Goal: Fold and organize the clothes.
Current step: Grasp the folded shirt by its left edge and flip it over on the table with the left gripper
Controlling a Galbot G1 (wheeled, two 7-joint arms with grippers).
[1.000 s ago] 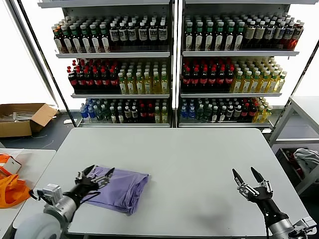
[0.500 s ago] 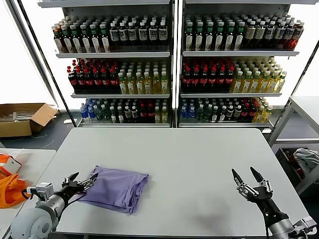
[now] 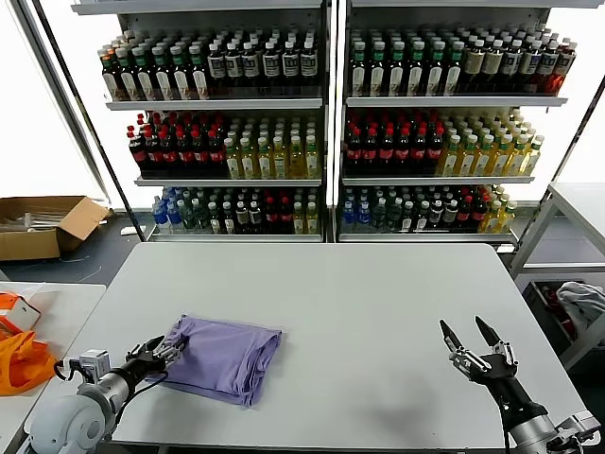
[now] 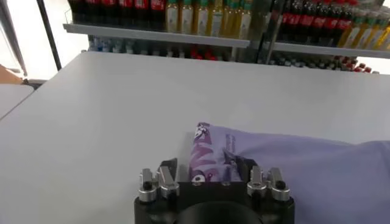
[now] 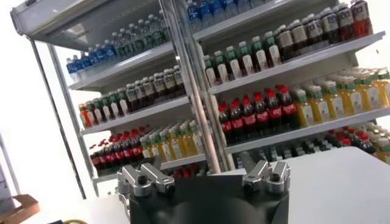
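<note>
1. Shelves [image 3: 326,113] packed with drink bottles stand behind a pale grey tabletop [image 3: 378,312].
2. On the tabletop's near left part lies the folded lavender T-shirt [image 3: 222,357], plain side up in the head view.
3. The left wrist view shows a dark printed edge of the T-shirt [image 4: 204,152] at the corner nearest the camera.
4. The left gripper [image 3: 168,351] sits low at the T-shirt's left edge, with the arm reaching in from the near left corner.
5. Its fingers [image 4: 241,165] lie at or over that printed corner; whether they are clenched on the fabric or merely resting half-spread around it, I cannot tell.
6. The right gripper [image 3: 469,337] hovers above the near right part of the tabletop, well apart from the T-shirt, released, with its two fingers spread and nothing between them.
7. An orange bag [image 3: 21,355] lies on a second table to the left.
8. A cardboard box [image 3: 43,222] sits on the floor beyond it.
</note>
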